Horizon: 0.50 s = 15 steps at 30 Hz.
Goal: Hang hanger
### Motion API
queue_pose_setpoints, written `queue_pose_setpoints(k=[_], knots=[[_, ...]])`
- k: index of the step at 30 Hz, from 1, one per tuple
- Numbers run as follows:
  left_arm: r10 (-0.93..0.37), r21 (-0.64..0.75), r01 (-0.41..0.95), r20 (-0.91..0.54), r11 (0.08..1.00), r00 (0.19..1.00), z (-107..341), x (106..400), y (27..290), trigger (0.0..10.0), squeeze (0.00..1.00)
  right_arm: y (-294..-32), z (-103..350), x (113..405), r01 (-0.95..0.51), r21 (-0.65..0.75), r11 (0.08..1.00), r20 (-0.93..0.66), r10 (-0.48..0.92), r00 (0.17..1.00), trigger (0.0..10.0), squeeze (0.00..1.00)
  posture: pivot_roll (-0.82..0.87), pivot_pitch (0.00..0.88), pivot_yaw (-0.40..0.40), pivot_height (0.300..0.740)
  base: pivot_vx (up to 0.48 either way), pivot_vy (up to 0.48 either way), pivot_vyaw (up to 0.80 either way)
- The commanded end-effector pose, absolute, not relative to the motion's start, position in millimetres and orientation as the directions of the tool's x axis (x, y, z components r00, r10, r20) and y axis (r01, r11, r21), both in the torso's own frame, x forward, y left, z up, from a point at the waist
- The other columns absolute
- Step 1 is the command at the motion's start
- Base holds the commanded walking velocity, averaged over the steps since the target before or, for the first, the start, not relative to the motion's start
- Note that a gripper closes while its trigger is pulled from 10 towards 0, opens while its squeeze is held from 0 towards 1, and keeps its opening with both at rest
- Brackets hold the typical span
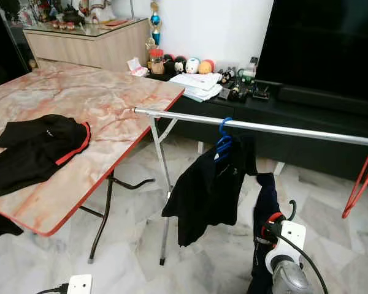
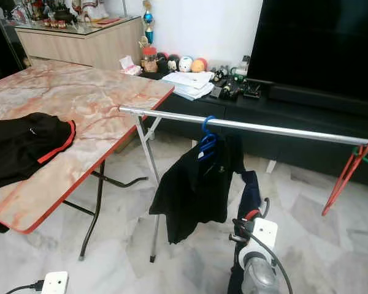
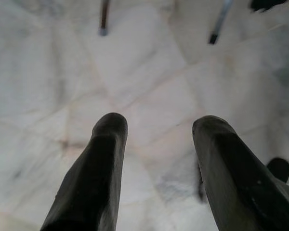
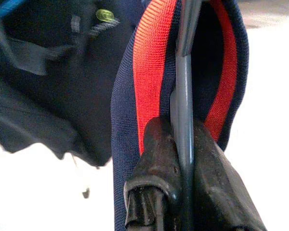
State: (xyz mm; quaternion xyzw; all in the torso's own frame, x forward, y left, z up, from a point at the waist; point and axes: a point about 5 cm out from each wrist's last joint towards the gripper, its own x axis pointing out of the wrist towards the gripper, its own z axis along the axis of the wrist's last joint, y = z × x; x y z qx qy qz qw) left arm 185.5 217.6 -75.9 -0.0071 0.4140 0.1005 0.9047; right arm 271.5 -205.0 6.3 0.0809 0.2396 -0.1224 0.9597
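A horizontal silver metal clothes rail (image 1: 276, 128) runs from just off the corner of the marble-patterned folding desk with a red edge (image 1: 80, 98) toward the right, standing on a pale marble tile floor (image 1: 135, 245). A blue plastic hanger (image 1: 224, 138) hooks over the rail near its middle and carries a black shirt (image 1: 205, 190); a red plastic hanger (image 1: 363, 180) hangs at the rail's right end, bare. A black garment with red trim (image 1: 37, 150) lies on the desk by its left edge. Below the rail, the right claw (image 4: 183, 159) is pressed together on a grey hanger (image 4: 184, 96) whose thin rod passes between the fingers (image 4: 156, 154); over this hanger sits a dark navy garment with a red collar band (image 4: 151, 67), hanging just right of the black shirt and lower than the rail. The hanger is thus held beneath the rail, not on it. The left claw (image 3: 159, 130) hangs low over the floor with its two black fingers (image 3: 98, 163) spread and nothing between them. Behind the rail stands a low black cabinet (image 1: 306, 116) bearing papers and small figurines.
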Motion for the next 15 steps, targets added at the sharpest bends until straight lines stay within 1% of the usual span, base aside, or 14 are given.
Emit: queue_pose_setpoints(k=[1,12,15], knots=[[0.182,0.078,-0.19,-0.756,0.979,0.628,-76.8,181.5,223.2,10.0,0.0,-204.1,13.0,277.1,0.279,0.104,0.955,-0.45,-0.204,0.869,10.0,0.0,0.06,0.0,0.016,0.74,0.0,0.0,-0.8],[0.173,0.074,-0.18,-0.758,0.981,0.629,-77.4,181.2,221.1,10.0,0.0,-204.0,13.3,277.8,0.277,0.104,0.955,-0.446,-0.204,0.871,10.0,0.0,0.06,0.0,0.014,0.74,0.0,0.0,-0.8],[0.17,0.072,-0.179,-0.759,0.981,0.629,-77.4,181.4,220.4,10.0,0.0,-203.6,13.8,278.3,0.267,0.084,0.96,-0.439,-0.204,0.875,10.0,0.0,0.06,0.0,0.014,0.74,0.0,0.0,0.0]])
